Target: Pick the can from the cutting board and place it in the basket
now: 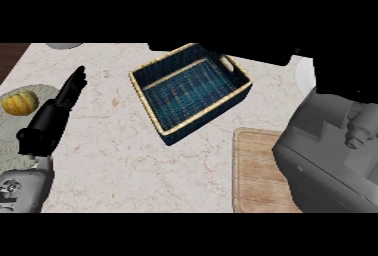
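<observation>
Marble-patterned, pale desk [118,150] carries a dark blue woven basket [190,90] with a tan rim, sitting tilted in the view and holding nothing that shows. The left hand [71,89] rests well to the left of the basket, black fingers straight and together, pointing away from the robot, holding nothing. Just to the left of that hand lies a yellow fruit [20,102] on a grey plate [40,92]. The right arm [328,160] fills the right side as a large grey mass lying over the wooden cutting board [255,170], whose bare left strip shows just left of the arm. The right hand itself shows only in part, black at the top right, so I cannot tell whether its fingers are apart or closed, and the can cannot be seen either; it is probably hidden under or behind that arm, on the board or already in the grasp, but I cannot tell which. My judgement is that the step in hand is the pick or the start of the lift. To do it well, the right hand should take the can around its side, lift it straight up clear of the board, carry it up and left over the basket's near rim, and lower it inside before letting go. No brand, label or writing can be read anywhere.
</observation>
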Action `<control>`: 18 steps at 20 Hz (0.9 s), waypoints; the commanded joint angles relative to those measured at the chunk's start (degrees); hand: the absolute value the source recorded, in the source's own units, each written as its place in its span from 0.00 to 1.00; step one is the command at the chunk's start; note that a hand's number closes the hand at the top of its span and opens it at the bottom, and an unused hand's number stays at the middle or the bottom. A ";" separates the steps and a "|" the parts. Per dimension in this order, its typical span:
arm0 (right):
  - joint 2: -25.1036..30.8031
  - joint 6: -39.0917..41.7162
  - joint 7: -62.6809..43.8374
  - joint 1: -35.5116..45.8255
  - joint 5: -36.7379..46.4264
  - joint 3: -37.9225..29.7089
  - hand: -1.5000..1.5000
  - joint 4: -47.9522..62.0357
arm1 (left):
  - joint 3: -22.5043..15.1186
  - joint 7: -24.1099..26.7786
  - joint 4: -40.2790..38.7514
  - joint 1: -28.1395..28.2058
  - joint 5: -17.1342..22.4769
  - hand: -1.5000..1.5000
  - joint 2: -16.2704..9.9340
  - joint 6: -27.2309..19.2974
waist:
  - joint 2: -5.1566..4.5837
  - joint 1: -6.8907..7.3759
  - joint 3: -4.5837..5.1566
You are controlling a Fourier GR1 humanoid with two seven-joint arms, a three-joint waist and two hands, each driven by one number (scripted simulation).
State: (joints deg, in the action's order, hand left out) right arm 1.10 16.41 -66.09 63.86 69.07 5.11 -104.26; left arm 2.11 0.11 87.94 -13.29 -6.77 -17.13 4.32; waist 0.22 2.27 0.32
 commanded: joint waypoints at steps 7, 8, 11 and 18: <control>-1.07 -2.95 -11.09 19.24 -5.07 -10.72 1.00 29.31 | -0.98 -0.74 0.01 -1.22 0.15 0.50 1.23 0.41 | -0.71 1.70 -0.06; -1.07 -2.22 -10.91 21.25 -5.94 -12.68 1.00 31.20 | -0.36 0.41 -0.92 -1.00 0.06 0.50 0.81 0.37 | -0.67 1.24 -0.07; -1.07 -4.37 -11.60 23.17 -8.36 -13.53 1.00 37.99 | -0.58 0.16 -1.78 -2.52 -0.74 0.50 1.06 -0.21 | -0.79 1.08 -0.07; -1.08 -2.80 -12.36 26.36 -7.08 -15.55 1.00 51.89 | -0.33 -0.76 -0.25 -1.69 -0.84 0.50 0.58 -0.02 | -0.45 0.29 -0.12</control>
State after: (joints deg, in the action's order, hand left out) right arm 0.37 10.68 -67.34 87.42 60.83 -9.65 -59.80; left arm 1.79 -0.14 87.09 -15.28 -7.28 -16.29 4.32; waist -0.37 3.01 0.22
